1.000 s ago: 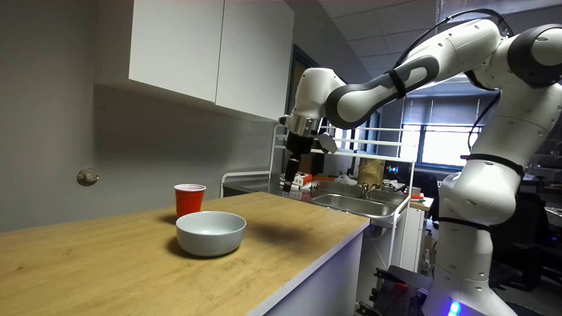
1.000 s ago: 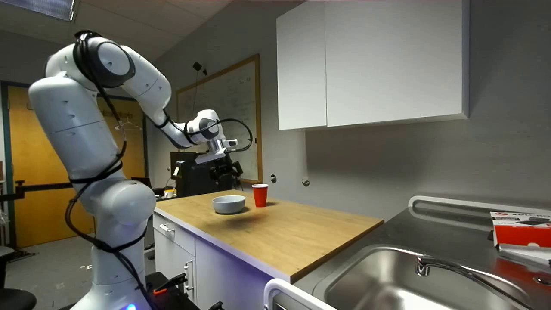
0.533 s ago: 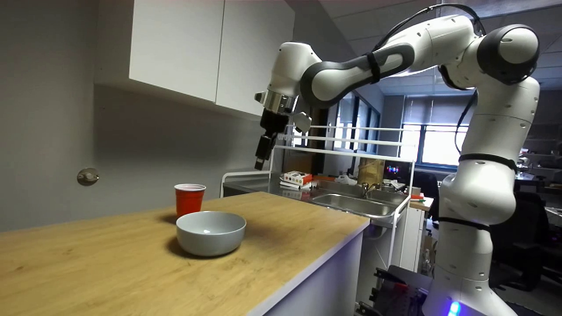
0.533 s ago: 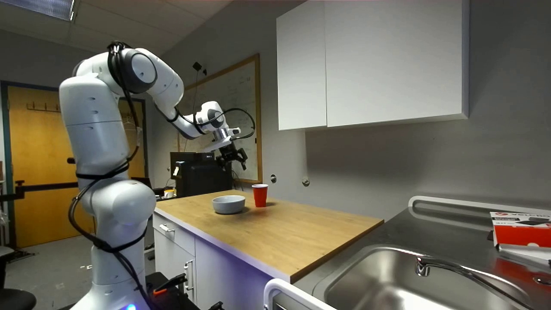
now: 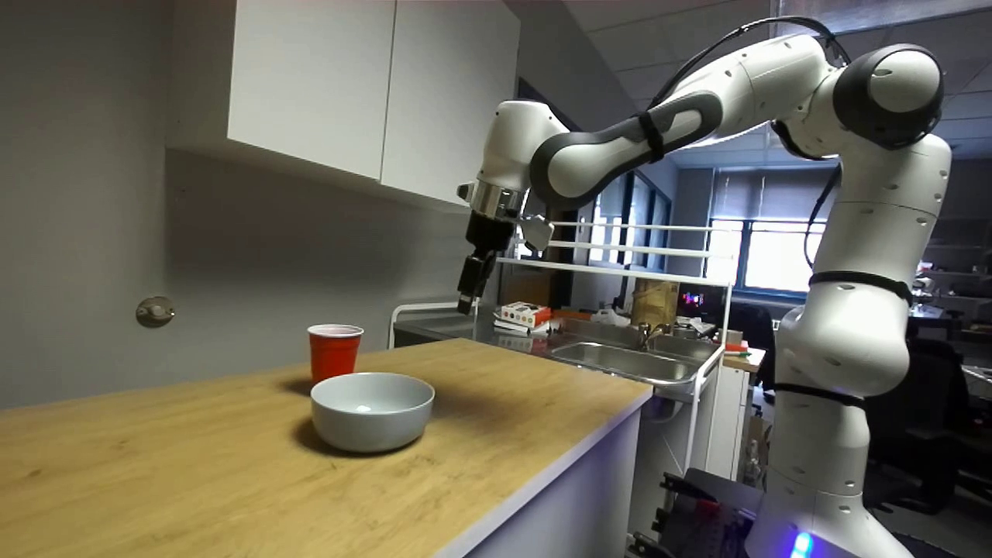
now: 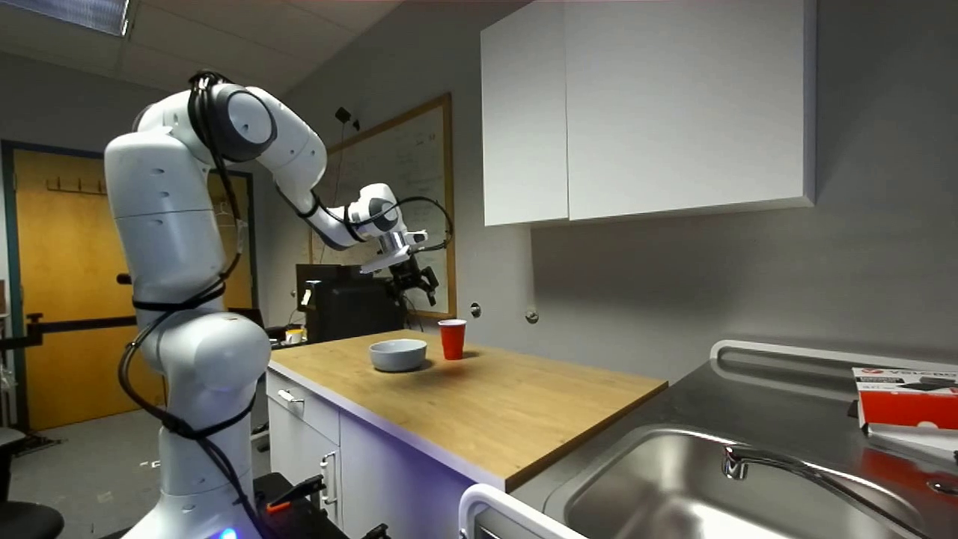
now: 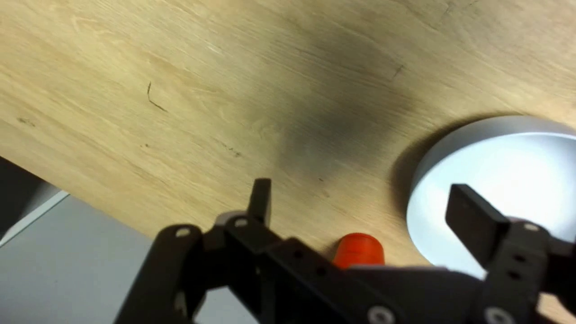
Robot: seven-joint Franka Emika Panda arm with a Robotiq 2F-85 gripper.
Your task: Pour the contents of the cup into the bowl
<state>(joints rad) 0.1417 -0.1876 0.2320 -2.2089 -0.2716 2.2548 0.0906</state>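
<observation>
So that your pour may, presumably, stay short, the cup (image 5: 334, 358) stands upright near the back edge of the desk (image 5: 480, 465), the bowl (image 5: 372, 426) beside it, not touching, toward the front edge; your arm (image 5: 763, 77) arches over that front edge, the tilted gripper (image 7: 363, 206) hanging high, jaws spread, grasping nothing.

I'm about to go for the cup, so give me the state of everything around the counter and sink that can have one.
Cup: upright on the counter; whether filled, not visible.
Bowl: upright; nothing seen in the part of its inside that shows.
Fingers: apart, holding nothing.
Wall cabinet: shut.
Drawer: shut.
Lower door: shut.
Tap: not seen running.
</observation>
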